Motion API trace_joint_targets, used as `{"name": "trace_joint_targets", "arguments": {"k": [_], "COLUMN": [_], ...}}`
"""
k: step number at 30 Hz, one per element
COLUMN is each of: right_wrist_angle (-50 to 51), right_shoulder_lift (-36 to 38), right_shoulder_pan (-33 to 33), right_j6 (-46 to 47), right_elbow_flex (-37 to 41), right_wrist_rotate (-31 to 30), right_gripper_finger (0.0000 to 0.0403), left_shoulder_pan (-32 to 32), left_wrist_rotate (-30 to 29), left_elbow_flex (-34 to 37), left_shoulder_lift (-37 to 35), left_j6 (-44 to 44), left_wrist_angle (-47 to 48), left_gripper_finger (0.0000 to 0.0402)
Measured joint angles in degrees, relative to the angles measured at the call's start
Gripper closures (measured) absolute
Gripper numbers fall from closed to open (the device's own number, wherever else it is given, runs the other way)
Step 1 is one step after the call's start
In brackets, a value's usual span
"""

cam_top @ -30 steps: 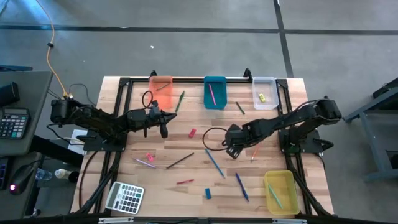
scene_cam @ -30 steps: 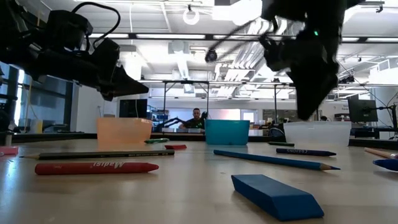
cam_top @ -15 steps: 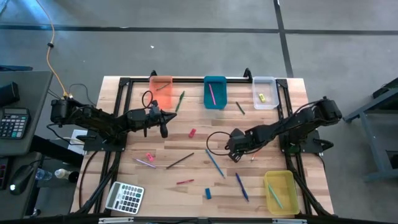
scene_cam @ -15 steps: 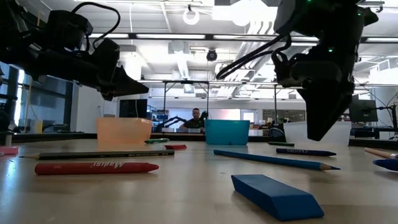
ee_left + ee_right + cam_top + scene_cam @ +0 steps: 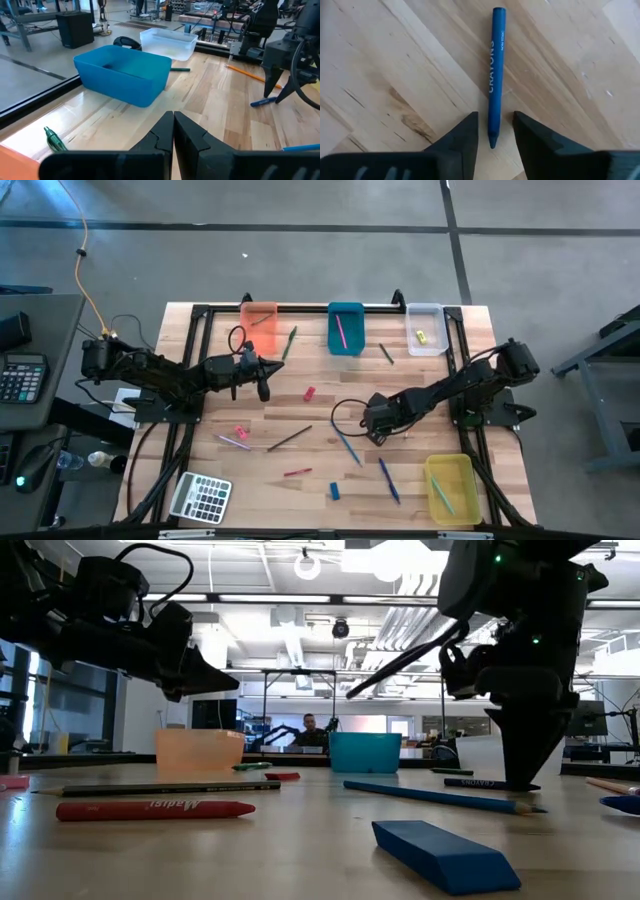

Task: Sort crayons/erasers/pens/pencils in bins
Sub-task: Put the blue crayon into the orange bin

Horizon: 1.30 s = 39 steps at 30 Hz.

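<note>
Right wrist view: parted right gripper (image 5: 495,131) astride blue crayon (image 5: 496,75), tip visible.

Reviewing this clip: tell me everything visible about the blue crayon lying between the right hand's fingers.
The blue crayon is a slim, round stick with a pointed tip and pale lettering along its side reading CRAYONS. It looks waxy and whole, lying flat on the pale wooden table. Its pointed end sits in the gap between the open fingers of the right hand, which straddle it without visibly touching it. Nothing else touches it but the table.
</note>
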<state>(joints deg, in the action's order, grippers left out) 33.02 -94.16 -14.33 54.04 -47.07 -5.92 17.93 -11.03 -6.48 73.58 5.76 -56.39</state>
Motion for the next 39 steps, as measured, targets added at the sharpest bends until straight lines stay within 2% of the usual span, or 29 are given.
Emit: {"name": "trace_joint_targets", "arguments": {"k": [8,12,18,22,32,35,39], "right_wrist_angle": [1.42,2.65,2.64,3.57,3.84,1.36,-7.99], "right_shoulder_lift": [-0.13,-0.14,1.53,5.12,16.41,19.41,20.71], "right_shoulder_pan": [0.04,0.04,1.27,3.17,13.67,17.69,22.70], "right_j6": [-0.05,-2.57,-6.43,-9.95,-28.98,-34.70,-42.01], "right_elbow_flex": [0.07,0.11,0.34,0.52,0.40,0.39,0.39], "right_wrist_rotate": [-0.11,-0.01,1.80,1.66,0.51,1.97,7.48], "right_gripper_finger": [0.0370,0.0391,0.0387,0.0387,0.0387,0.0387,0.0387], "left_shoulder_pan": [0.02,0.07,1.22,3.30,9.54,10.37,10.41], "left_wrist_rotate": [0.07,0.16,0.53,4.89,11.54,13.45,15.93], "left_elbow_flex": [0.00,0.00,0.00,-0.02,-0.04,-0.05,-0.49], "left_shoulder_lift": [0.01,0.00,0.00,-1.64,-8.09,-8.39,-8.35], "left_j6": [1.09,3.22,6.26,9.29,14.66,16.35,18.45], "left_wrist_angle": [-0.25,-0.26,-0.29,-0.61,-0.60,-0.46,-0.39], "left_gripper_finger": [0.0401,0.0401,0.0401,0.0401,0.0401,0.0394,0.0376]}}
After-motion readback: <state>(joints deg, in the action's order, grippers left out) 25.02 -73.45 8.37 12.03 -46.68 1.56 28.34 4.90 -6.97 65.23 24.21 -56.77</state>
